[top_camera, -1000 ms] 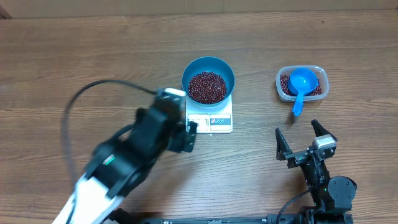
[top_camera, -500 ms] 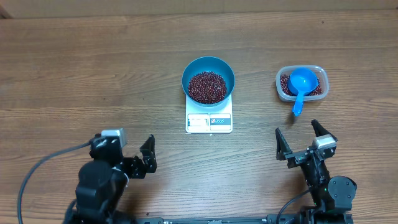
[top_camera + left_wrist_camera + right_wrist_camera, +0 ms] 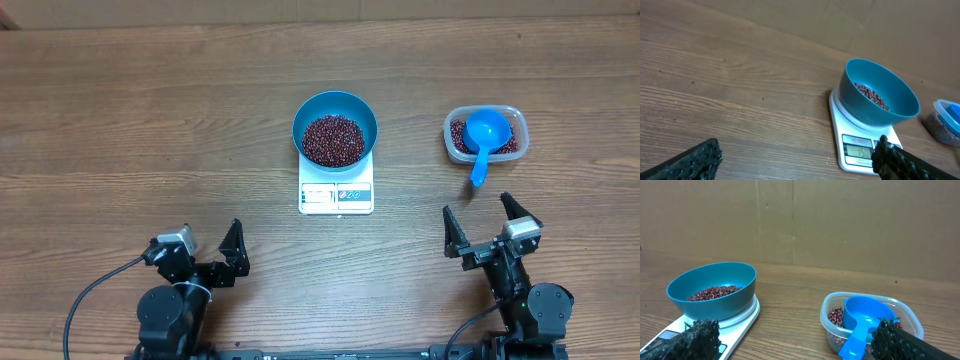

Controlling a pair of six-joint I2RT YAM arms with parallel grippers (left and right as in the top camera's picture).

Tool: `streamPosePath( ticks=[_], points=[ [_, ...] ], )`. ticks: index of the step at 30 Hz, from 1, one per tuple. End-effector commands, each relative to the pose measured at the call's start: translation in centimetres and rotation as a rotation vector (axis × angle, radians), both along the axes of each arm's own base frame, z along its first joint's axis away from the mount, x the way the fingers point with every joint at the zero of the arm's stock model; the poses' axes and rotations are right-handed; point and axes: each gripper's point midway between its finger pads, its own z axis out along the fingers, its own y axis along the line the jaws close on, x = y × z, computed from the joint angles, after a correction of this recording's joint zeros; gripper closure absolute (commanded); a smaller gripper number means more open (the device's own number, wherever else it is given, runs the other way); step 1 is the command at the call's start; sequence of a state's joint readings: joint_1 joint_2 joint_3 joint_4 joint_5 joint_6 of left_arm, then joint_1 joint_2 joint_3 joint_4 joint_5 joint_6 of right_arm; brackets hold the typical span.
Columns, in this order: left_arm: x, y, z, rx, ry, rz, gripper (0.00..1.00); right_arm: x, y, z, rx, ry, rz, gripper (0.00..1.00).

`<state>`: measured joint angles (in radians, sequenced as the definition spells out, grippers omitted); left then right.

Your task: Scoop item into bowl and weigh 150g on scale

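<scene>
pulled back from beside the scale (image 3: 336, 195), where it reached a second ago, the left gripper (image 3: 197, 250) now sits parked at the near edge of the table (image 3: 100, 120), jaws spread wide and empty. the right gripper (image 3: 477, 218), unmoved at the opposite near corner, is likewise spread and holds nothing. beyond them, mid-table, the blue bowl (image 3: 312, 112) stands squarely on the white scale, its bottom covered by a heap of red-brown beans (image 3: 333, 140). farther right, well apart from the scale, the blue scoop (image 3: 486, 130) lies in the clear tub (image 3: 514, 119), cup on the remaining beans, handle hanging over the rim toward the right gripper. with both arms retired and the scoop put down, the scooping looks finished; what remains, if anything, is confirming the reading. the overhead view shows the display (image 3: 859, 150) only as a pale strip, while the left wrist view catches lit digits on it, partly cut off by the gripper itself and hard to read surely. both wrist views show the bowl from the side and how low the beans lie inside it.
</scene>
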<state>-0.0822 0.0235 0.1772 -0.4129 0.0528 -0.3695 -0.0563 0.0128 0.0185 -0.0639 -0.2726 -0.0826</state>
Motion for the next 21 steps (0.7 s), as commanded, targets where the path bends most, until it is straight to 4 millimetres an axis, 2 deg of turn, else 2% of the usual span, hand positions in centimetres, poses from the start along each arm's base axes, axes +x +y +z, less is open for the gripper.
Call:
streamPosePath(
  ticks=[1, 21],
  points=[
    [0.44, 0.17, -1.22, -0.021, -0.007, 0.013, 0.00, 0.02, -0.02, -0.14, 0.003, -0.005, -0.004, 0.00],
    [0.67, 0.39, -1.33, 0.004, -0.022, 0.021, 0.01, 0.02, -0.02, -0.14, 0.003, -0.005, -0.004, 0.00]
  ],
)
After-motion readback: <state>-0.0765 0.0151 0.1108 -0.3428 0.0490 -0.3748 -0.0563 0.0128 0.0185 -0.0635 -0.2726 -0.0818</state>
